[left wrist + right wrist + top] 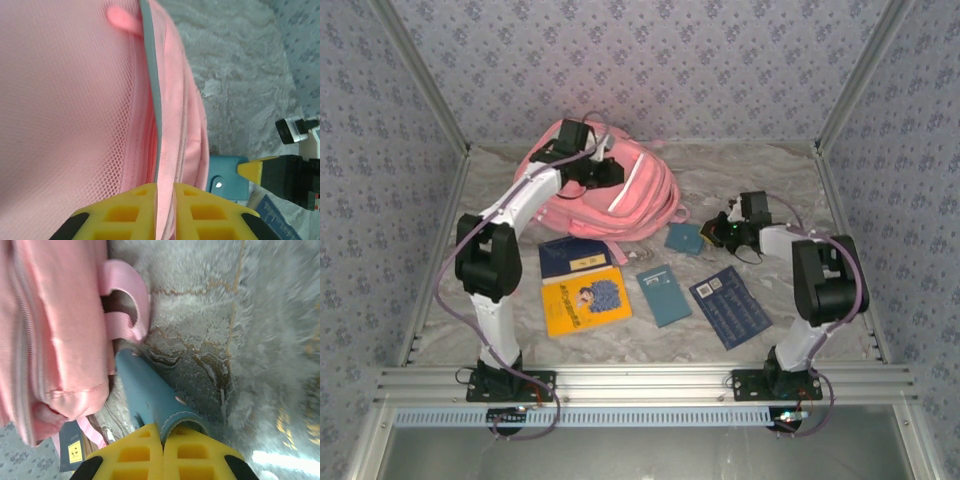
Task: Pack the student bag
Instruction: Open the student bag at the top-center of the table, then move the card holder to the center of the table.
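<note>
One student bag | pink, mesh side (grey stripe) | slumped

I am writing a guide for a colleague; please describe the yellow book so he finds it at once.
Find the pink backpack at the back of the table. In front of it, towards the left, lies a navy book, and just nearer the front edge the yellow book. It alone is yellow, with a blue drawing on its cover.
</note>
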`<act>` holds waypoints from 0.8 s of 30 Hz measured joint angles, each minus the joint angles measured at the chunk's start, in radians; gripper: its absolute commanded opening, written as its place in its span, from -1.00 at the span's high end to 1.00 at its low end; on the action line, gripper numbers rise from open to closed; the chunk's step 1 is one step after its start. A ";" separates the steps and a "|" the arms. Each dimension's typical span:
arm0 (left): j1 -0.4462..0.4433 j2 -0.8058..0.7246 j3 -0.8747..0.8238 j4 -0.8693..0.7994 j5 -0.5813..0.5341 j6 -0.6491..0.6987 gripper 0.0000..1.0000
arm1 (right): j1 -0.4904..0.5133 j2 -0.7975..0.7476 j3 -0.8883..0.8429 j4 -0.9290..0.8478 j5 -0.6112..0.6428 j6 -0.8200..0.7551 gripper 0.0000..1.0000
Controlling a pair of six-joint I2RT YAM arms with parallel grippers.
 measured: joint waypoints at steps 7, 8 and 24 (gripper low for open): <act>0.035 -0.001 0.067 -0.010 0.060 -0.004 0.34 | -0.050 -0.119 -0.022 -0.069 0.037 -0.032 1.00; 0.034 0.011 0.085 -0.019 0.077 -0.005 0.28 | -0.053 -0.122 -0.022 -0.077 0.037 -0.036 1.00; -0.033 0.239 0.276 -0.132 0.153 0.029 0.58 | -0.059 -0.108 -0.031 -0.101 0.015 -0.052 1.00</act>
